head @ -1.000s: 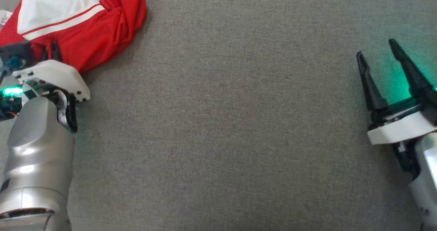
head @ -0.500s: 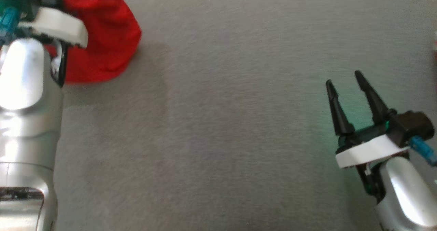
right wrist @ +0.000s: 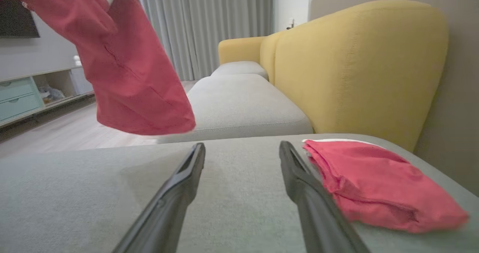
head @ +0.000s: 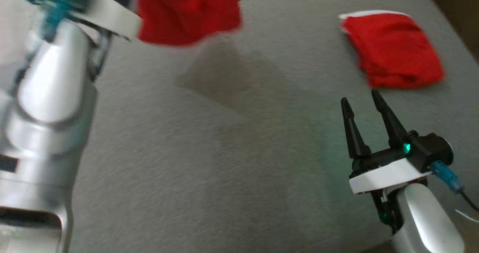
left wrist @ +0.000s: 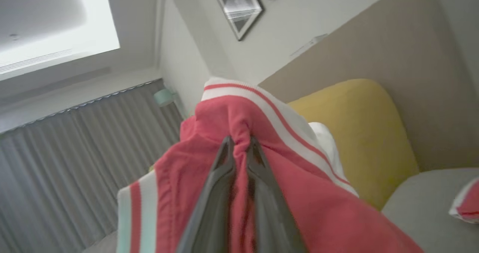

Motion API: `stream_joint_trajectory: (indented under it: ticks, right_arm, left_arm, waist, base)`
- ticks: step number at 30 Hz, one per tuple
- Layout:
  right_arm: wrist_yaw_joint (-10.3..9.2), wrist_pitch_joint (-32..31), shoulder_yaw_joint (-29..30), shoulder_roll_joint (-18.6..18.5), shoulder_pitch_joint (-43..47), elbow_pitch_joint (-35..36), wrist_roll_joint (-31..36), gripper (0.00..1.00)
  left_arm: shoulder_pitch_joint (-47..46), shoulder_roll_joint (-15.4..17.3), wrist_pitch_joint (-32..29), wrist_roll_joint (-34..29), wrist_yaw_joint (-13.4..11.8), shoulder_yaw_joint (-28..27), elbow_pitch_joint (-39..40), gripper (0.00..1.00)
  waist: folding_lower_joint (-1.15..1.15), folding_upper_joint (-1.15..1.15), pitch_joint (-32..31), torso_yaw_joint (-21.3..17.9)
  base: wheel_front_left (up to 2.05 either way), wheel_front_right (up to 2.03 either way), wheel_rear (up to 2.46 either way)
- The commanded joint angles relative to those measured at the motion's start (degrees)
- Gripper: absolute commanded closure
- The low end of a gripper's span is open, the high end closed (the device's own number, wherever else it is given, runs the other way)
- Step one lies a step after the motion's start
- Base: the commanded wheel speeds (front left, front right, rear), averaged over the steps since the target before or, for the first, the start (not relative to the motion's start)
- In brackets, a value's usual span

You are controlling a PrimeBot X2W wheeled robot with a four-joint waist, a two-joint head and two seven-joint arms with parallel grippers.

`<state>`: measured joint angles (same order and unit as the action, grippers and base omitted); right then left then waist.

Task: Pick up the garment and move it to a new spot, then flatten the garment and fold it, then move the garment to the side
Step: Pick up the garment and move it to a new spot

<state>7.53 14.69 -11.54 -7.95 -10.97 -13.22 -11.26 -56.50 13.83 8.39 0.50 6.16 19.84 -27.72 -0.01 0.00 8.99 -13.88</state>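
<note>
The garment (head: 187, 13) is red with white stripes and hangs in the air above the grey seat at the top left of the head view. My left gripper (left wrist: 239, 140) is shut on a bunched fold of the garment (left wrist: 307, 200), which drapes down around both fingers. In the right wrist view the garment (right wrist: 131, 77) dangles clear of the cushion at the upper left. My right gripper (head: 359, 97) stands open low over the seat at the right, nothing between its fingers (right wrist: 242, 147).
A second red cloth, folded (head: 393, 49), lies on the grey cushion (head: 224, 152) just beyond my right gripper, also at the folded cloth (right wrist: 374, 182). A yellow backrest (right wrist: 355, 66) rises behind the seat. The cushion's edge runs at the far right.
The head camera has swung. My left gripper has closed on the garment and lifted it off the cushion. The right gripper has stayed open.
</note>
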Motion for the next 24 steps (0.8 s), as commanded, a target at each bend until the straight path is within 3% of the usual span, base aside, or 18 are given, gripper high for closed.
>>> stream_joint_trajectory:
  ticks: [1, 7, 10, 11, 12, 17, 24]
  right_arm:
    - [-0.04, 0.30, -1.25, 0.61, -0.81, 2.10, 0.00, 0.00]
    - [-0.04, 0.30, -2.21, 1.82, -0.88, 1.67, -0.47, 0.00]
    - [-0.04, 0.30, -2.78, 2.44, -1.00, 1.05, -0.82, 0.00]
    - [-0.04, 0.30, -2.91, 2.64, -1.02, 0.72, -0.96, 0.00]
    - [-0.04, 0.30, -3.10, 2.79, -1.01, 0.37, -1.04, 0.00]
    - [-0.04, 0.30, -3.83, 3.02, -0.33, -1.57, -1.29, 0.00]
    - [-0.04, 0.30, -2.38, 1.74, 3.00, -3.33, -1.59, 0.00]
  left_arm:
    - [0.61, 2.17, -0.35, -1.96, 0.33, 0.45, 2.08, 1.00]
    - [9.73, -0.55, 1.20, -3.20, 0.09, 5.90, -0.04, 1.00]
    - [15.98, -3.43, 3.04, -1.66, -0.25, 7.72, -3.13, 1.00]
    - [17.88, -4.37, 3.71, -1.16, -0.57, 8.14, -4.22, 0.46]
    - [19.63, -5.28, 4.40, -0.72, -1.06, 8.45, -5.20, 0.00]
    - [27.86, -9.06, 6.47, 3.23, -3.87, 8.32, -6.63, 0.00]
    - [43.27, -10.64, 6.59, 7.77, -10.70, 3.72, 10.80, 0.00]
  waist:
    - [0.01, 0.00, 0.95, -5.60]
    - [0.01, 0.00, 3.94, -8.57]
    - [0.01, 0.00, 5.25, -9.32]
    - [0.01, 0.00, 5.52, -9.35]
    - [0.01, 0.00, 5.71, -9.28]
    - [0.01, 0.00, 4.36, -6.91]
    - [0.01, 0.00, -2.20, 0.78]
  base:
    - [0.00, 0.00, 0.00]
    - [0.00, 0.00, 0.00]
    - [0.00, 0.00, 0.00]
    - [0.00, 0.00, 0.00]
    - [0.00, 0.00, 0.00]
    - [0.00, 0.00, 0.00]
    - [0.00, 0.00, 0.00]
